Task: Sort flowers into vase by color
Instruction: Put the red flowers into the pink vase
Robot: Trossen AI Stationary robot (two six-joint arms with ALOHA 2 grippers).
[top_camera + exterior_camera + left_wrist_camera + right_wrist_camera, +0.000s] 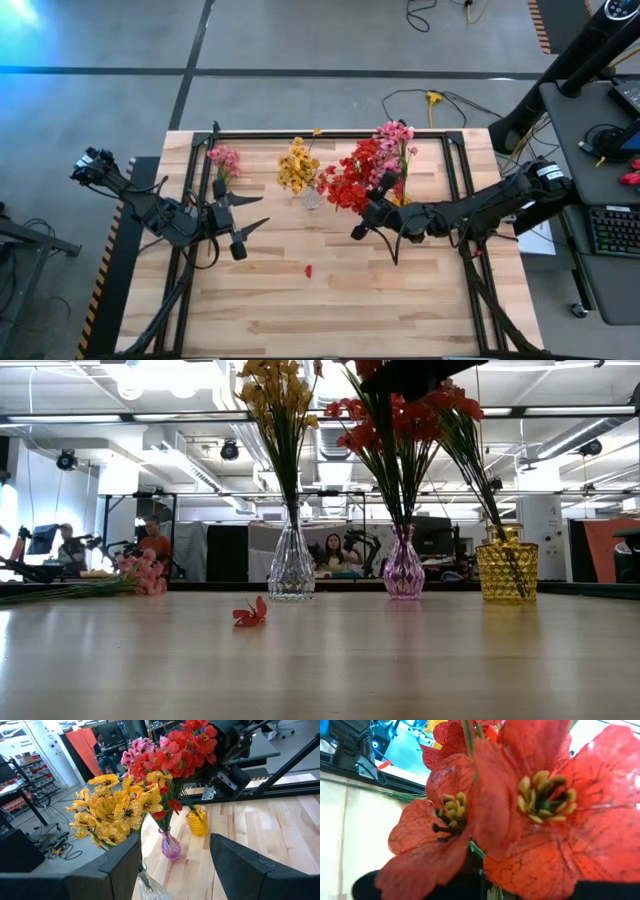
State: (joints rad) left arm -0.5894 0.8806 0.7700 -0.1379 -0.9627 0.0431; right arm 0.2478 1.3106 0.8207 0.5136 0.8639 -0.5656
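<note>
The right gripper (362, 218) sits among the red flowers (350, 180) standing in the purple glass vase (404, 570). Its wrist view is filled with red blossoms (520, 815) pressed close to the lens, so I cannot tell how wide its fingers are or whether a stem is between them. The likely step in hand is settling a red sprig into that vase. To do it well, the stem should go straight down the narrow neck, with the release coming only once the sprig stands by itself; the arm should then lift clear upward so it does not drag neighbouring blossoms or tip the light vase.

The yellow flowers (297, 165) stand in the clear glass vase (292, 568), and the pink flowers (395, 133) rise from the amber textured vase (506, 566). One pink sprig (223, 160) lies flat on the tabletop (330, 300) near its left rear corner, not yet sorted. A loose red petal (309, 270) rests on the bare wood, well apart from the vases.

The left gripper (243, 212) waits high above the table, fingers spread wide with nothing between them, pointing toward the vases. The pink sprig looks like its next pick, best taken low on the stem.
</note>
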